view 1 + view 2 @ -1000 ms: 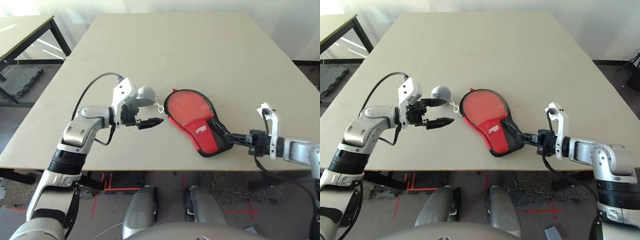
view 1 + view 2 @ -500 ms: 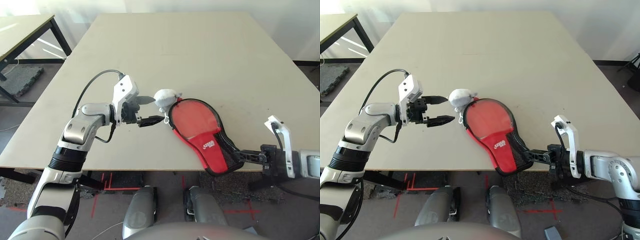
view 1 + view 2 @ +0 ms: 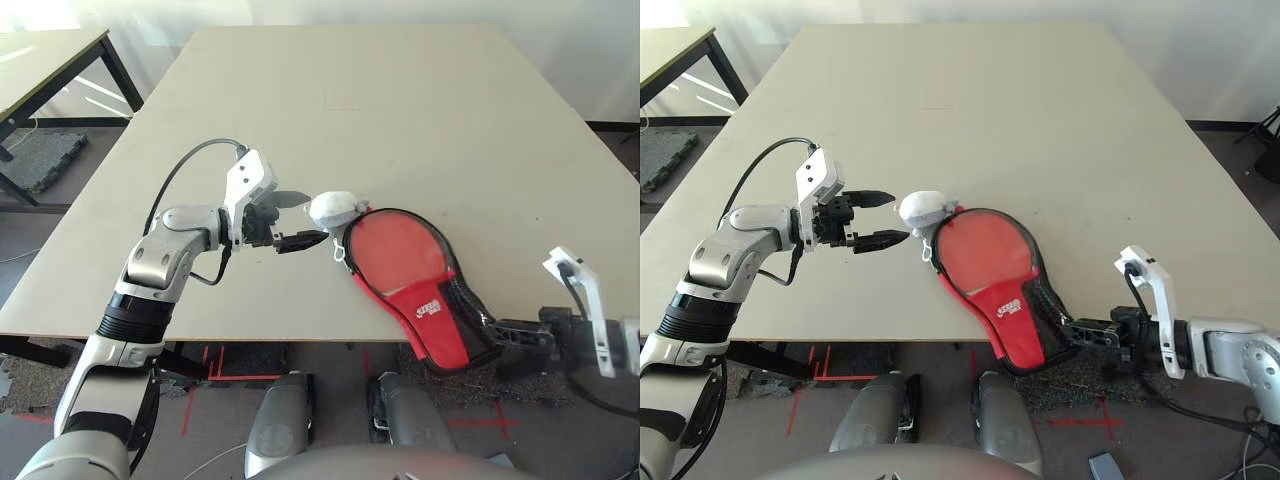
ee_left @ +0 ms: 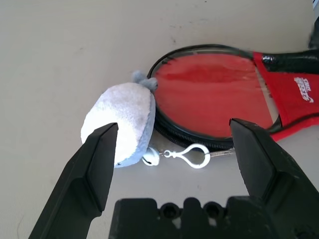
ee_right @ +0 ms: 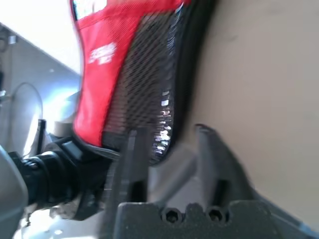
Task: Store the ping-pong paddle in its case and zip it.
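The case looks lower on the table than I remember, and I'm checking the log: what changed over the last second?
The right gripper, now opening, has dragged the case toward the near table edge; its red lower end now overhangs. The white plush toy came along, resting against the case's rim. The left gripper stayed open beside the toy, holding nothing.

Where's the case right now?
The case lies at the table's near edge, its red end overhanging toward the right gripper, its round end touching the white plush toy.
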`<control>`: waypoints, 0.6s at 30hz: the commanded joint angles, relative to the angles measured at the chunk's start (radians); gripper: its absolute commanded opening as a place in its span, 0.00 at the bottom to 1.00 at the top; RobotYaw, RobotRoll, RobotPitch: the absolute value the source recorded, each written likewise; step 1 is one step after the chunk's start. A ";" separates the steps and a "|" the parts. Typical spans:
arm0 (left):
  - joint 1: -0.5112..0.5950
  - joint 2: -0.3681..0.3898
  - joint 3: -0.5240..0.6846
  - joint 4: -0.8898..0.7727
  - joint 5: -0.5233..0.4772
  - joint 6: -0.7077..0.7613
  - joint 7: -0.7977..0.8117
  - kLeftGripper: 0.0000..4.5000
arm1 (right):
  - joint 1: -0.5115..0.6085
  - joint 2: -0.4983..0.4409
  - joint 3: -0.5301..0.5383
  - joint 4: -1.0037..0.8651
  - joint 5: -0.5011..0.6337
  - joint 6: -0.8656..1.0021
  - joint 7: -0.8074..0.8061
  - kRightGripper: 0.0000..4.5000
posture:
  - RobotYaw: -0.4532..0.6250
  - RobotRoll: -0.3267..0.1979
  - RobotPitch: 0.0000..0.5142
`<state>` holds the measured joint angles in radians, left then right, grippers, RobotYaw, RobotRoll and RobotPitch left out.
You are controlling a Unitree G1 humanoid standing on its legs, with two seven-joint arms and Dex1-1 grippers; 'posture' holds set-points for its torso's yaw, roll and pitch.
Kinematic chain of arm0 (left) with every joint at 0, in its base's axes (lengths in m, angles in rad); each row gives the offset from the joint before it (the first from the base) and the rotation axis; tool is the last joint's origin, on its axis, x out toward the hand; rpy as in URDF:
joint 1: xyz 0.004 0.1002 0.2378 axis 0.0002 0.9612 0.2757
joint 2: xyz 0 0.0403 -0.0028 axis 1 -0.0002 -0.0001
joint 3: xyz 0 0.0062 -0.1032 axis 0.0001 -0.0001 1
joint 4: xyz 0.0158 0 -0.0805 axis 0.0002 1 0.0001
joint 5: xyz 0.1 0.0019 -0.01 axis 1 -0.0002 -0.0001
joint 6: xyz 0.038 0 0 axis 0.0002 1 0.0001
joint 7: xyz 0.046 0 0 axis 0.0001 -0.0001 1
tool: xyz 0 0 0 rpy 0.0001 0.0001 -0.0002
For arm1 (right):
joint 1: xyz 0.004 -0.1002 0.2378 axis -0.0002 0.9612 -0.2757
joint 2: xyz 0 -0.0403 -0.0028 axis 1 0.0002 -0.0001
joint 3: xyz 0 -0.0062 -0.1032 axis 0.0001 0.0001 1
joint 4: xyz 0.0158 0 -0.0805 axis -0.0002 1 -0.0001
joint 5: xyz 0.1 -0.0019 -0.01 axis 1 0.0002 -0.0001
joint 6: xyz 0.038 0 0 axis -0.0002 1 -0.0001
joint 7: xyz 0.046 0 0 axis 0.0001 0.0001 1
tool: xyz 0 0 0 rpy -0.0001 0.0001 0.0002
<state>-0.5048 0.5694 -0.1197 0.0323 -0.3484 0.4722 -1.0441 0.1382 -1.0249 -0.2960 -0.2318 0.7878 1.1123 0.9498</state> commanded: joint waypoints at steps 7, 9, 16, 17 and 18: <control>-0.011 0.009 0.004 0.022 0.010 -0.021 -0.003 1.00 | -0.357 0.068 0.117 0.164 -0.175 -0.272 -0.014 0.99 | 0.52 0.62 0.15; -0.008 0.007 0.003 0.019 0.010 -0.021 -0.001 1.00 | -0.422 0.134 0.201 0.153 -0.228 -0.318 -0.031 0.99 | 0.53 0.62 0.15; -0.003 0.008 0.010 0.016 0.004 -0.015 0.007 1.00 | -0.510 0.284 0.381 0.193 -0.370 -0.465 -0.031 0.99 | 0.55 0.62 0.14; -0.001 0.008 0.010 0.014 0.003 -0.013 0.008 1.00 | -0.517 0.292 0.401 0.204 -0.388 -0.478 -0.023 0.99 | 0.55 0.62 0.14; 0.000 0.008 0.011 0.010 0.002 -0.010 0.011 1.00 | -0.526 0.307 0.411 0.219 -0.399 -0.493 -0.021 0.99 | 0.55 0.62 0.14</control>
<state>-0.5103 0.5708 -0.1166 0.0532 -0.3484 0.4547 -1.0385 -0.3811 -0.7257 0.0865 -0.0384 0.4179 0.6484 0.9191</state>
